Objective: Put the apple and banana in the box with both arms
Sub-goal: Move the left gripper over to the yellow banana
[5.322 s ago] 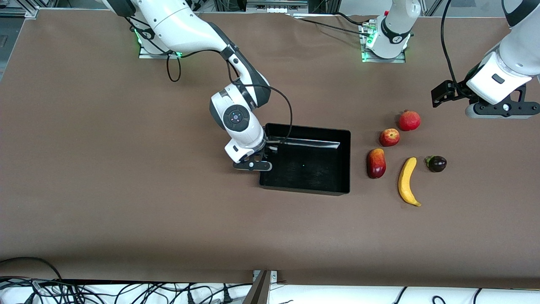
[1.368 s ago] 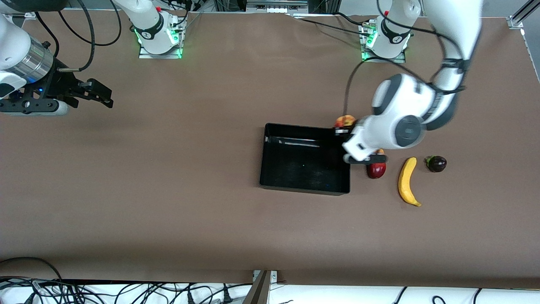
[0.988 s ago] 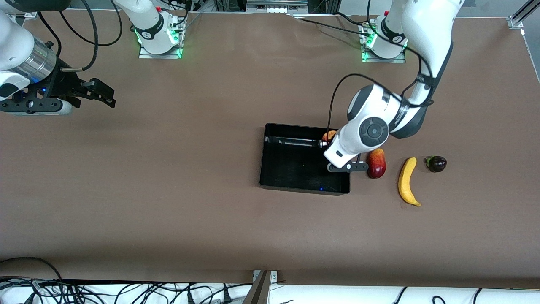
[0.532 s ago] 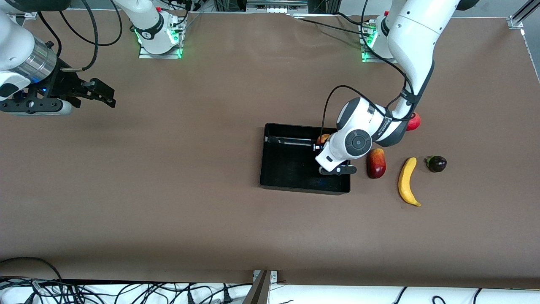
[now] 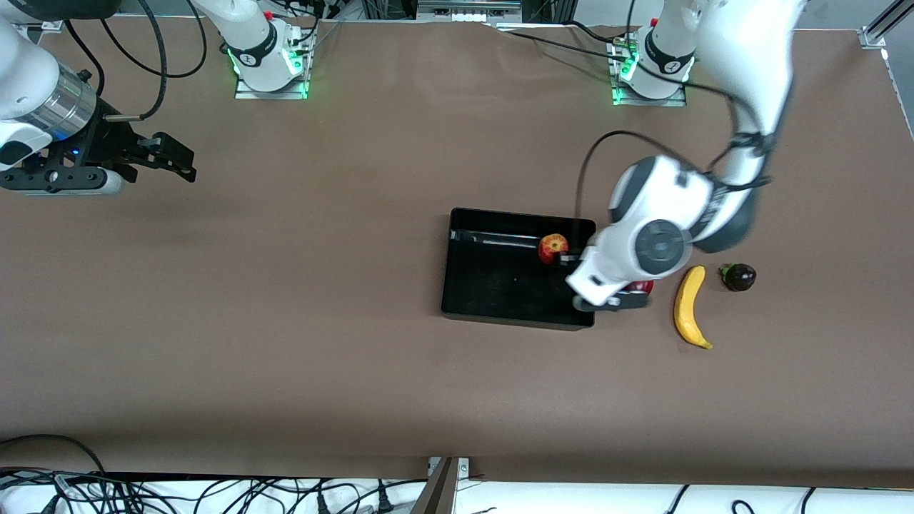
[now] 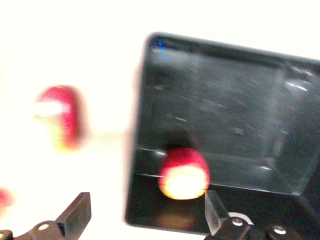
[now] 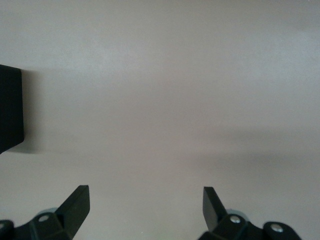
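Left claw (image 6: 145, 217): fingers spread apart, holding nothing. It hangs over the wall of the box (image 5: 457, 285) at the left arm's end, partly above the box floor and partly above the desk (image 5: 285, 321) beside it. In the front view the left claw (image 5: 571, 258) is largely covered by its own white wrist.

Apple (image 5: 552, 248): lies inside the box, in the corner toward the left arm's end and away from the front camera, against the wall. It sits just ahead of the left claw, clear of both fingers. In the left wrist view the apple (image 6: 183, 172) shows its yellow upper side between the two fingertips, and the box (image 6: 280, 165) fills much of the frame.

Banana (image 5: 688, 305): on the desk outside the box, toward the left arm's end from the left claw, untouched.

Mango (image 5: 643, 287): red fruit directly beneath the left wrist, mostly covered in the front view; seen blurred in the left wrist view as the mango (image 6: 62, 122), on the desk beside the box.

Small dark purple fruit (image 5: 740, 276): on the desk just beside the banana, further toward the left arm's end.

Right claw (image 5: 168, 153): fingers apart, empty, waiting well away from the box over bare desk at the right arm's end. The right wrist view shows the right claw (image 7: 145, 207) above plain desk surface.
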You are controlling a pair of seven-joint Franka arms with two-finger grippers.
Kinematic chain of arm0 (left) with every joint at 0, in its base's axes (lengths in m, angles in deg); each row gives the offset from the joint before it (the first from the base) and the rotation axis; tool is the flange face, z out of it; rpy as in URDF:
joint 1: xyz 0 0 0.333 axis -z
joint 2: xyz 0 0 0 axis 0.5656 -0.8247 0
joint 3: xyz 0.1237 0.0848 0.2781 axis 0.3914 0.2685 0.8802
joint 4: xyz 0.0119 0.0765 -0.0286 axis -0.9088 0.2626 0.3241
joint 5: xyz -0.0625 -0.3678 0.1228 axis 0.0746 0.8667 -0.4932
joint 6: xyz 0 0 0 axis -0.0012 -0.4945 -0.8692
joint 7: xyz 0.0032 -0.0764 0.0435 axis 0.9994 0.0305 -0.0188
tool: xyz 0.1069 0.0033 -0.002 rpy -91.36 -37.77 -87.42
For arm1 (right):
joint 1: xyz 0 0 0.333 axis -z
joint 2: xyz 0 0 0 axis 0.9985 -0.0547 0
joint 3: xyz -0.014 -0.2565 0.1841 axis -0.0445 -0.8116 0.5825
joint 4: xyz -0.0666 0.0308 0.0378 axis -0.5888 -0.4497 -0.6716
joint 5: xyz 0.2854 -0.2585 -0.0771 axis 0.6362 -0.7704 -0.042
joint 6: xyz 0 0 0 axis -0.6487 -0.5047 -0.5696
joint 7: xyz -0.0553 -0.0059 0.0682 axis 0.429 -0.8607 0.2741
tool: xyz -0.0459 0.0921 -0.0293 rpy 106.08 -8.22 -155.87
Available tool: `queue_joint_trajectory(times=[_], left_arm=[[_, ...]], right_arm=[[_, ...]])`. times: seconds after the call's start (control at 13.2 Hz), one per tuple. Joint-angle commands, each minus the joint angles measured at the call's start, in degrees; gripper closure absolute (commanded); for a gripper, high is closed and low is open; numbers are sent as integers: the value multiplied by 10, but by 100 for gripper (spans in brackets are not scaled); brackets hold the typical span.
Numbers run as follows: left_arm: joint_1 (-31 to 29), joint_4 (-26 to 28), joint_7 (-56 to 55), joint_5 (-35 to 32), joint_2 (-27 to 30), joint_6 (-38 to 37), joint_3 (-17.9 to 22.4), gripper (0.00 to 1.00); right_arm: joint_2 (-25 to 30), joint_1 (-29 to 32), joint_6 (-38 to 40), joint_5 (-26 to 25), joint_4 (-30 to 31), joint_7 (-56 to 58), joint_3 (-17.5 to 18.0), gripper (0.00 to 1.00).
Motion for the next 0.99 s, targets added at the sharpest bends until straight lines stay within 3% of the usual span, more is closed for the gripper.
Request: queue_joint_trajectory(times=[0.0, 0.23, 0.68, 0.84, 0.91], left_arm=[[-51, -31, 81, -84, -7, -37, -3, 0], [-114, -21, 225, -93, -51, 2, -3, 0], [-169, 120, 255, -133, -81, 247, -2, 0], [-183, 127, 262, -135, -87, 269, -1, 0], [-190, 130, 263, -134, -89, 269, -2, 34]], right_arm=[[6, 0, -4, -8, 6, 1, 3, 0], [6, 0, -5, -8, 6, 1, 3, 0], [6, -1, -7, -8, 6, 0, 3, 0], [6, -1, -9, -8, 3, 1, 3, 0], [5, -1, -9, -8, 3, 1, 3, 0]])
